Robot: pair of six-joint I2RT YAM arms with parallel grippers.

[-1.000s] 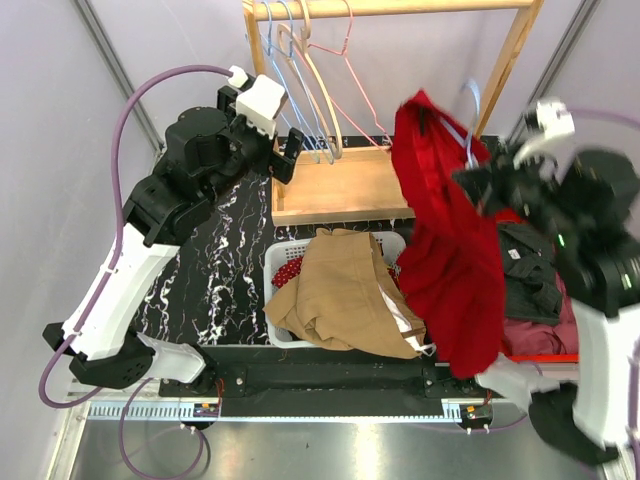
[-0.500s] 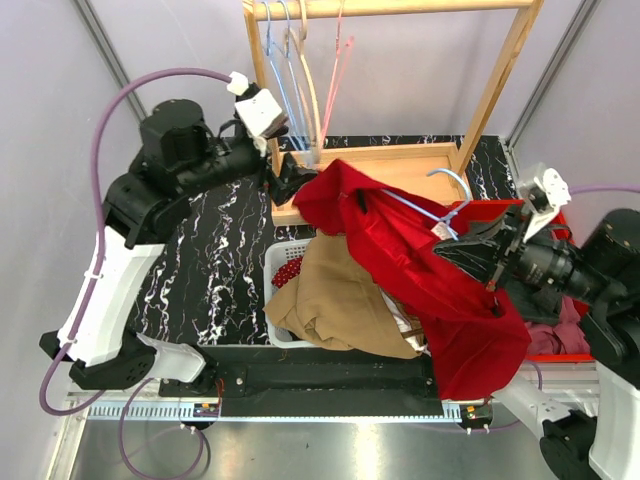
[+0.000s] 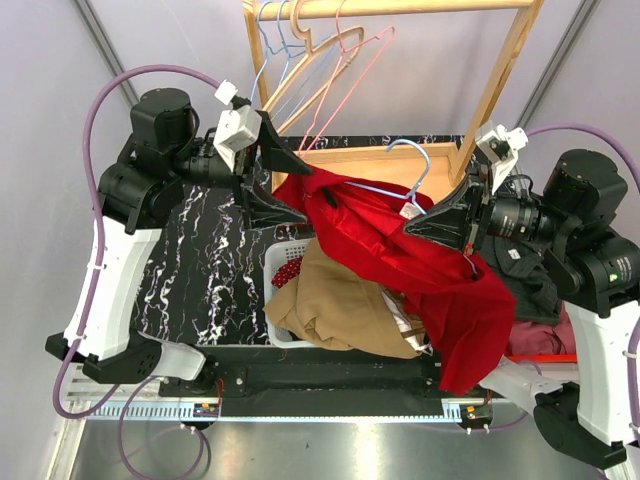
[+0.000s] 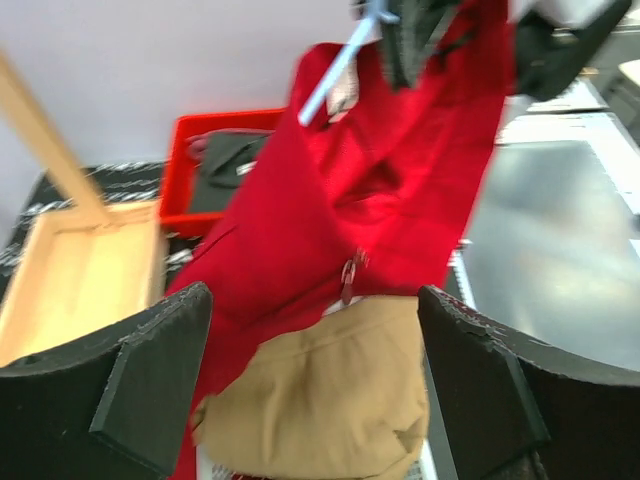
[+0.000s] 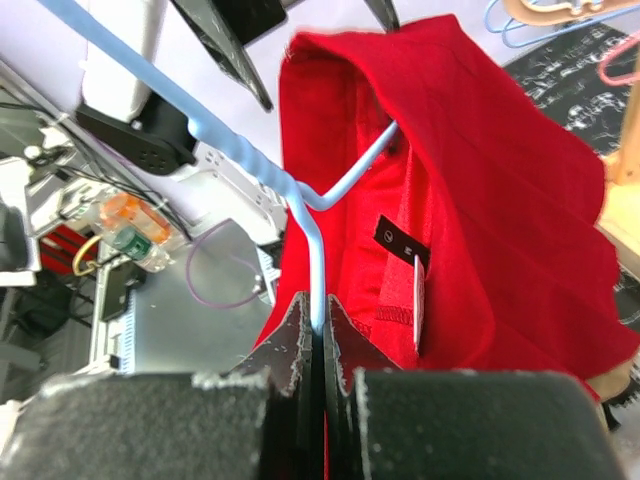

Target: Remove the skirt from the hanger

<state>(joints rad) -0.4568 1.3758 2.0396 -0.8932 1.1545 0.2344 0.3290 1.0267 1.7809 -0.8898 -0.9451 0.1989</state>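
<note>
The red skirt (image 3: 420, 270) hangs on a light blue wire hanger (image 3: 408, 165) above the basket. My right gripper (image 3: 413, 226) is shut on the hanger; in the right wrist view its tips (image 5: 318, 310) pinch the blue wire (image 5: 250, 160), with the skirt (image 5: 480, 200) draped beyond. My left gripper (image 3: 298, 192) is open at the skirt's upper left end, its fingers on either side of the cloth's corner. In the left wrist view the skirt (image 4: 380, 170) shows ahead, between the wide jaws of that gripper (image 4: 315, 300); whether they touch it I cannot tell.
A white basket (image 3: 275, 262) under the skirt holds a tan garment (image 3: 345, 300). Behind it stands a wooden rack (image 3: 500, 70) with several empty hangers (image 3: 320, 55) and a wooden base (image 3: 350, 160). A red bin (image 3: 545, 355) of dark clothes sits at the right.
The right arm has swung the hanger with the skirt towards the middle. The left gripper has come in at the skirt's left end. The empty hangers on the rack have turned.
</note>
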